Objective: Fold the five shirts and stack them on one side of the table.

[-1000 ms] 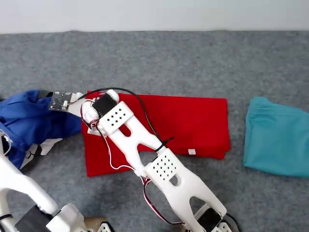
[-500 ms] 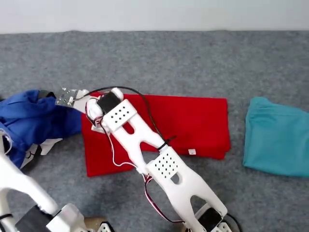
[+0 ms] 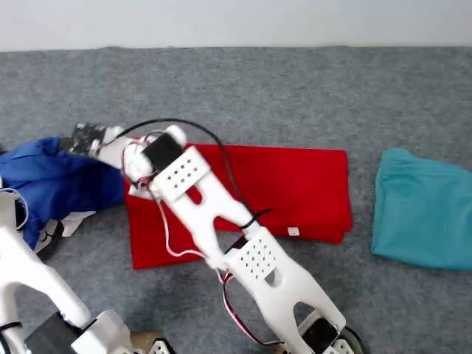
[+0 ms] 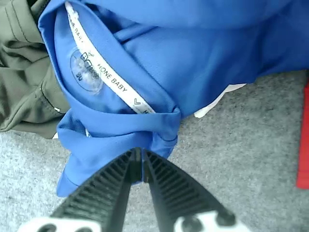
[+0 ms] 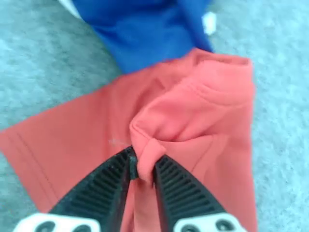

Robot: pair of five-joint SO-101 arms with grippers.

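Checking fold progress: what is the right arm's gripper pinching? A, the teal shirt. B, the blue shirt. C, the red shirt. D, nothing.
C: in the right wrist view the right gripper has its fingers closed on a raised fold of the red shirt.

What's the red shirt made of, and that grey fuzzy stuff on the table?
The red cloth shirt looks like soft, matte knit fabric, maybe cotton: it bunches into rounded folds where the right claw pinches it. The grey table covering looks like felt or short carpet, going by its speckled, fuzzy surface.
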